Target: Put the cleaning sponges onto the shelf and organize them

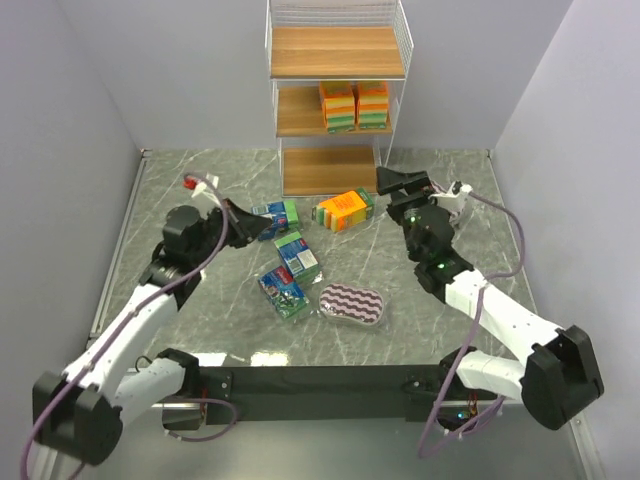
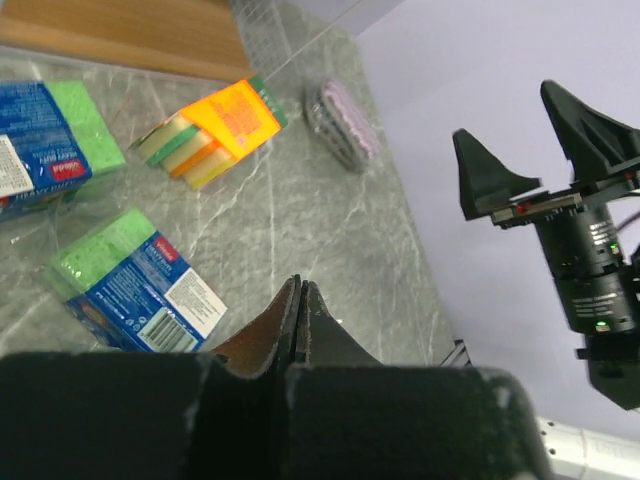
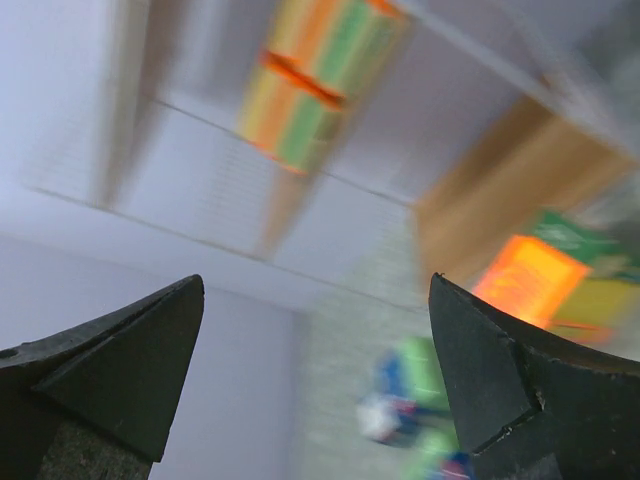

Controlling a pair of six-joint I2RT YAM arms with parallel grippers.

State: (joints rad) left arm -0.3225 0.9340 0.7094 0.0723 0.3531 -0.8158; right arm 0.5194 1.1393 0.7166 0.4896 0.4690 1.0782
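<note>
Over by the shelf (image 1: pixel 335 52) at the table's far edge, the right gripper (image 1: pixel 402 180) hangs spread wide, empty; the left gripper (image 1: pixel 266 227) is clenched shut, empty, beside loose sponges (image 1: pixel 297 255).

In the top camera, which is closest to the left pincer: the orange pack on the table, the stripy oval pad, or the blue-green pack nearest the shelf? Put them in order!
1. Blue-green pack, right beside the tip of the left pincer.
2. Orange pack, farther right, before the shelf.
3. Striped oval pad, toward the near edge, right of middle.
</note>
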